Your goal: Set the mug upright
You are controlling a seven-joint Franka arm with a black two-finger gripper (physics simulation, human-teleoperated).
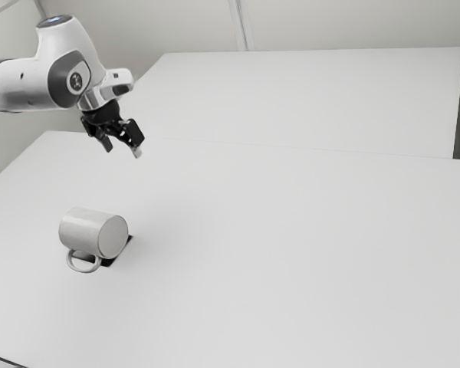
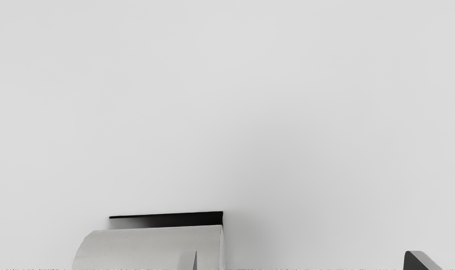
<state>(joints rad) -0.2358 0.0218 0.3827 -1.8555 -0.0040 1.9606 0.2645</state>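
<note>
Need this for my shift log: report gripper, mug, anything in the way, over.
Gripper open, raised, holding nothing. Mug lying on its side. Dark patch partly beneath it, likely no obstacle.

A flat black patch (image 2: 197,219) lies on the white tabletop (image 1: 291,261). A dark cord (image 1: 4,360) runs at the exterior view's lower left. Beyond stand a white panel (image 1: 307,96) and a pale wall (image 1: 353,23).

1. A pale grey, cylindrical mug (image 2: 144,248) lies on its side, cut off by the view's edge.
2. A flat, black, straight-edged patch (image 2: 186,219) shows along the mug's side.
3. Two grey, slab-like fingers (image 2: 412,261) stand wide apart, one overlapping the mug in view.
4. Soft shading falls on the smooth, whitish tabletop (image 2: 227,93).
</note>
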